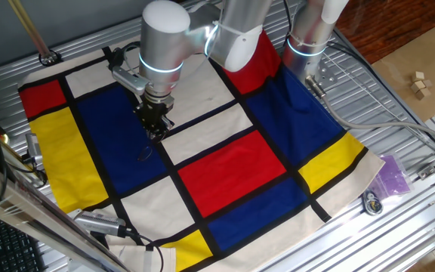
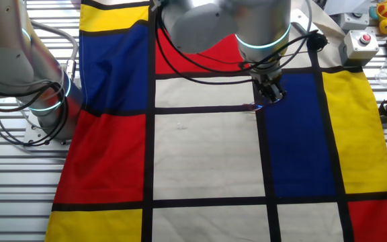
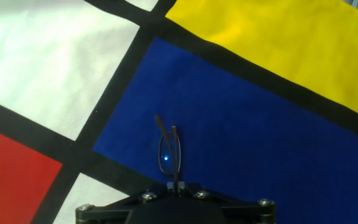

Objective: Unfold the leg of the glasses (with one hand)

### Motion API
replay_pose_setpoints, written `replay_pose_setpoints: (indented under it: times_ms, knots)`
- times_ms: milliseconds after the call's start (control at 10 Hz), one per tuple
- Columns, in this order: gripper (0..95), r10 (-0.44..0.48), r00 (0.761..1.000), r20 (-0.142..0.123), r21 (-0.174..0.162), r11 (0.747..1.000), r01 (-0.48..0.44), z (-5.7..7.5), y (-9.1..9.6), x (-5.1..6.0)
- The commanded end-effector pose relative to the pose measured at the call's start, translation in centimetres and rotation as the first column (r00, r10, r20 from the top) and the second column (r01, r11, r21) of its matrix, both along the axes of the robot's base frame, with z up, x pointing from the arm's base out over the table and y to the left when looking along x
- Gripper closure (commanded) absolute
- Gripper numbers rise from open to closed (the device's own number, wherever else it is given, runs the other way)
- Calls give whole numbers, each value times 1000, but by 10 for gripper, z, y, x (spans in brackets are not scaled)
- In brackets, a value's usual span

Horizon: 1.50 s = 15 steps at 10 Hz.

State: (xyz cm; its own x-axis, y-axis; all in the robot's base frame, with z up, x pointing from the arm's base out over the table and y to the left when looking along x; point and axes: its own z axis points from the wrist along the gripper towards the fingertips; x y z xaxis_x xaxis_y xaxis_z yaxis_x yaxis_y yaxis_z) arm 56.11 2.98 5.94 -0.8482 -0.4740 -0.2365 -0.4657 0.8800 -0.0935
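The glasses (image 3: 169, 152) are thin dark wire-frame spectacles seen edge-on in the hand view, sticking out from between my fingertips over a blue panel of the cloth. One lens shows a small blue glint. My gripper (image 3: 176, 185) is shut, with its two fingertips pressed together on the frame's lower end. In one fixed view the gripper (image 1: 155, 130) points down over the blue panel next to a black grid line. In the other fixed view the gripper (image 2: 271, 94) is low over the blue panel's left edge, and the glasses can just be made out at the fingertips.
The colour-block cloth (image 1: 232, 170) covers the slatted metal table. Cables and a tool (image 1: 100, 224) lie by the near-left cloth edge. A purple bag (image 1: 393, 175) and a small round part (image 1: 371, 202) lie to the right. A red-button box (image 2: 363, 42) stands at the far corner.
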Motion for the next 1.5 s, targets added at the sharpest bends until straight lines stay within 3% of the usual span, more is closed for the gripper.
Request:
replay_pose_setpoints:
  times_ms: [100,1100,1200,1500]
  knots:
    - [950,-1,1000,0,-3,1000,1,2,1,0]
    - [950,3,1000,3,-6,1000,-3,8,2,-2]
    - [760,4,1000,3,-7,1000,-4,8,2,-2]
    - [760,6,1000,2,-11,1000,-6,7,2,-2]
